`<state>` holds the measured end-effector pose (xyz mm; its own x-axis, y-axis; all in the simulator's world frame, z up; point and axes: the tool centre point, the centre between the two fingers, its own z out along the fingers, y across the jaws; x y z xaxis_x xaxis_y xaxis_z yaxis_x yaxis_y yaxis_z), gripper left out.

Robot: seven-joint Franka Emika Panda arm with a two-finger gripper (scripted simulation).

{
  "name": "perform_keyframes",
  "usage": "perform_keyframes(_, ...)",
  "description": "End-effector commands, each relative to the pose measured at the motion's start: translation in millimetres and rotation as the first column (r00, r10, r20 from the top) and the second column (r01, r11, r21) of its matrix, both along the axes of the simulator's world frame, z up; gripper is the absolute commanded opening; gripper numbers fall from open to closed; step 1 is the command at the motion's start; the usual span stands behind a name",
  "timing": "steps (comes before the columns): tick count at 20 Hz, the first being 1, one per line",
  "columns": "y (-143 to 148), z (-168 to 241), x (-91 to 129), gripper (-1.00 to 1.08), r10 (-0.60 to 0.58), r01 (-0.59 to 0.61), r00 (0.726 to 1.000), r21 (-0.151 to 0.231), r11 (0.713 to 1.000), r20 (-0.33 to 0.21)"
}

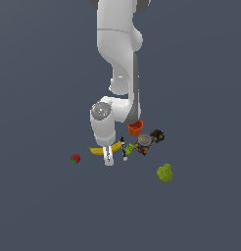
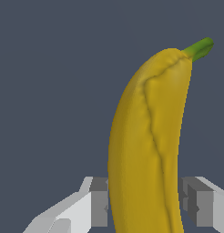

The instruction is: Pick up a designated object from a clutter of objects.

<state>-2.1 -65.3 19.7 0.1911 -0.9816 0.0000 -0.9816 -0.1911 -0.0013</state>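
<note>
The big white arm (image 1: pixel 117 63) reached down over the dark floor (image 1: pixel 39 206). Its gripper (image 1: pixel 108 160) had one finger on each side of the yellow banana (image 2: pixel 148 145) and pinched it near the middle. The banana lay at the exterior view's left edge of the pile. The green lumpy fruit (image 1: pixel 165 173) sat well apart. The orange cup (image 1: pixel 135 128) stood near the grey-lidded can (image 1: pixel 144 141). The small red strawberry (image 1: pixel 75 158) sat alone

A uniform dark slate-blue surface (image 1: pixel 39 206) is shown filling both views, lit evenly, with no walls, furniture or windows distinguished from it.
</note>
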Motion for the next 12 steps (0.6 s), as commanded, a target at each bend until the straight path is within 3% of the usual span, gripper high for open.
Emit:
perform_keyframes(1,0.8,2.2,0.4,-1.0,0.0,0.0,1.0,0.0,1.0,0.001)
perform_keyframes(12,20.8,51.7,4.0,-1.0,0.0,0.0,1.0,0.0,1.0,0.0)
